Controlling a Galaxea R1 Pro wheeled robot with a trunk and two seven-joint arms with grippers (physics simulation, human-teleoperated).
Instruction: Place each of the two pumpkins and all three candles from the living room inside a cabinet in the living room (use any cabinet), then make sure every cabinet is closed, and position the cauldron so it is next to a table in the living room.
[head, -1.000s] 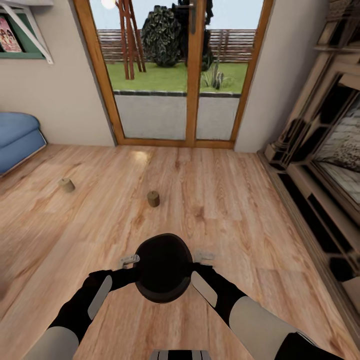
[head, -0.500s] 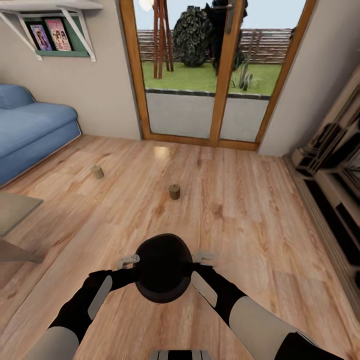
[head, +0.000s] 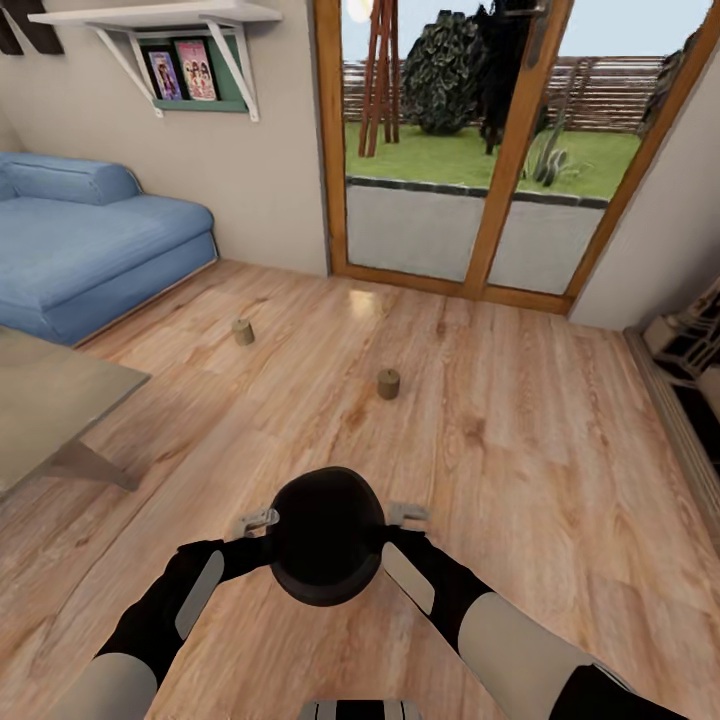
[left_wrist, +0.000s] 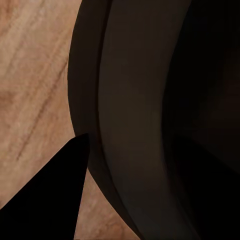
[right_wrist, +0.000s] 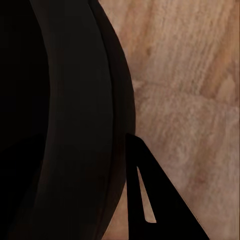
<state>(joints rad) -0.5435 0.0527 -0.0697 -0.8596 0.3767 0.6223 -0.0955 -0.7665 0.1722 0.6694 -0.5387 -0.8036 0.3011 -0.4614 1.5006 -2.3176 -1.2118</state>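
Presently, the wide honey-toned plank floor is lying under everything. The low grey slab-topped table is standing ahead and well to the left, with the blue upholstered sofa beyond it. The matte black round-bellied cauldron is hanging above the boards, centred before the trunk, between both arms. The left gripper and right gripper are pressing its opposite flanks; finger spread cannot be told. Two short tan cylindrical candles are standing ahead on the floor, well apart.
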